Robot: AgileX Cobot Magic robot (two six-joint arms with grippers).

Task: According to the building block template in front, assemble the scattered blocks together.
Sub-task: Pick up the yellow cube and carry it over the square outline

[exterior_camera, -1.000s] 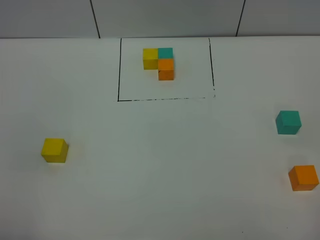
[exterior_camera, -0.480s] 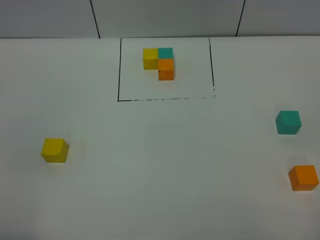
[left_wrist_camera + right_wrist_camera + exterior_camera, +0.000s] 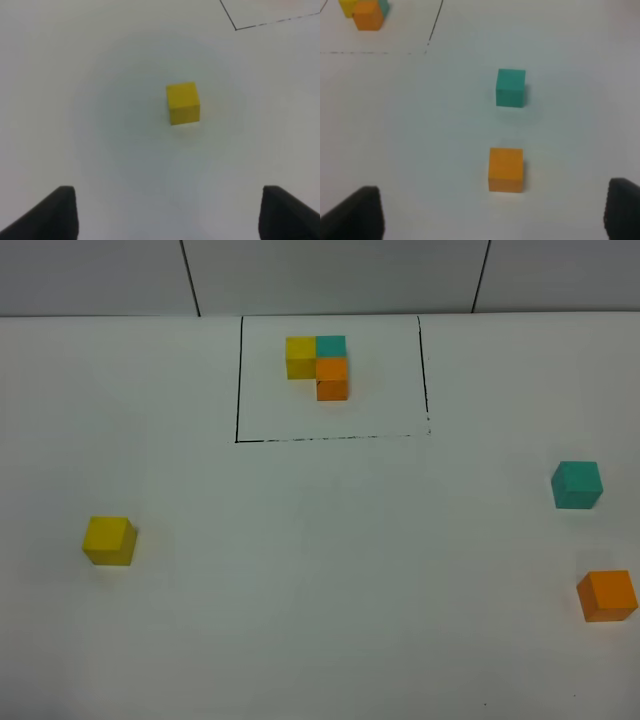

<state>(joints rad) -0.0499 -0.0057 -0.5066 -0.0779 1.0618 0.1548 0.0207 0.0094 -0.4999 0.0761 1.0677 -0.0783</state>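
Nearest the front edge of the white tabletop (image 3: pixel 330 580), close to its right edge, the small matte orange cube (image 3: pixel 607 596) sits flat and alone. The right hand (image 3: pixel 490 212) points toward it from short of it, its two dark fingers (image 3: pixel 357 215) spread wide with nothing between them. The left hand (image 3: pixel 170 215) is likewise spread wide and empty, and ahead of it, untouched, is the small matte yellow cube (image 3: pixel 183 102), which lies slightly farther back near the left edge. Farther along the right edge, apart from the orange one, stands the small matte teal-green cube (image 3: pixel 577 485). At the far edge, around the middle, the building block template (image 3: pixel 318 365), made of yellow, teal and orange cubes touching in an L, sits inside a thin black drawn rectangle (image 3: pixel 237 390).
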